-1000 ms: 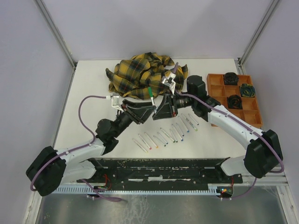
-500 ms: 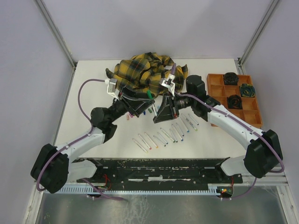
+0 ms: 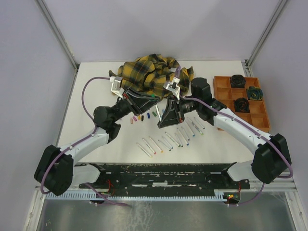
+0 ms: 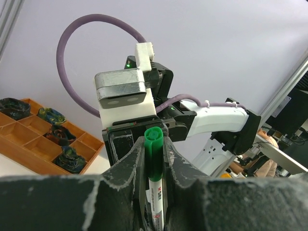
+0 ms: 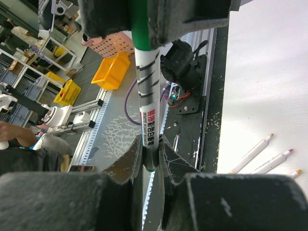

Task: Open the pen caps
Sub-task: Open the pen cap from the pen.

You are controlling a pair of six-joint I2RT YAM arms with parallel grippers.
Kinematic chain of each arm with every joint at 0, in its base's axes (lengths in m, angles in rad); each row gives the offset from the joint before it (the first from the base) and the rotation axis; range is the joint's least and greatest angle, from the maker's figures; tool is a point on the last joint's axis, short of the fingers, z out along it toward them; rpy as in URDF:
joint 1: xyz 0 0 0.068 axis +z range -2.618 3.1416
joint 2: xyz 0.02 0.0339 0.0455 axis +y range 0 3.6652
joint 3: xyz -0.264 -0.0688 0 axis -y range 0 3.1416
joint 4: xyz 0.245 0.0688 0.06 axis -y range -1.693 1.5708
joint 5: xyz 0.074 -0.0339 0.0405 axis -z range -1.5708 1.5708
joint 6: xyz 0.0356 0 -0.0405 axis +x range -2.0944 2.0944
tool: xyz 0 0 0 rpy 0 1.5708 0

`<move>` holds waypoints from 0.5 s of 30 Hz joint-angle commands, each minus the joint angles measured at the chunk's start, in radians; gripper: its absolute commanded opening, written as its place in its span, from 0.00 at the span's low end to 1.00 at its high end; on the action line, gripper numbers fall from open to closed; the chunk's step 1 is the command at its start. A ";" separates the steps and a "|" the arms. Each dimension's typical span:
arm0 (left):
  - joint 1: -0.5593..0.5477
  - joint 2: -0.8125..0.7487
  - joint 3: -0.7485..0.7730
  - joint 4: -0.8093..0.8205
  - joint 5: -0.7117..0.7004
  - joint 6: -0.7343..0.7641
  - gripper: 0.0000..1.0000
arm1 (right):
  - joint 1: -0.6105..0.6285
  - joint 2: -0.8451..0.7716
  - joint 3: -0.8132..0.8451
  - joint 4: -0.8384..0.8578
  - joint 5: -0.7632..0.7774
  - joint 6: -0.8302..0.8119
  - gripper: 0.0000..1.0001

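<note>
A white pen (image 5: pixel 147 96) with a green cap (image 4: pixel 154 144) is held up between my two grippers above the table. My left gripper (image 4: pixel 154 147) is shut on the green cap, and the barrel (image 4: pixel 157 202) runs back between its fingers. My right gripper (image 5: pixel 150 154) is shut on the barrel's other end. From above, the left gripper (image 3: pixel 152 97) and right gripper (image 3: pixel 162 120) meet in front of the plaid cloth. Several loose pen caps (image 3: pixel 139 117) lie in a row on the table. A row of several uncapped pens (image 3: pixel 168 139) lies nearer the arms.
The yellow-and-black plaid cloth (image 3: pixel 147 77) is bunched at the back, just behind the grippers. An orange compartment tray (image 3: pixel 224 86) holding dark bundles stands at the right. The black base plate (image 3: pixel 168 175) runs along the near edge.
The left arm has swung up and back toward the cloth, and its jaws have closed on the green cap. The right arm has moved only slightly.
</note>
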 commanded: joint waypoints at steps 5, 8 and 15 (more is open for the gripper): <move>0.018 -0.015 0.042 0.026 0.035 -0.039 0.21 | 0.009 -0.009 0.060 -0.046 -0.024 -0.070 0.00; 0.019 -0.020 0.042 0.024 0.037 -0.037 0.15 | 0.008 -0.008 0.061 -0.051 -0.021 -0.075 0.00; 0.016 -0.029 0.018 -0.014 0.005 -0.005 0.03 | 0.008 -0.018 0.064 -0.096 0.055 -0.088 0.25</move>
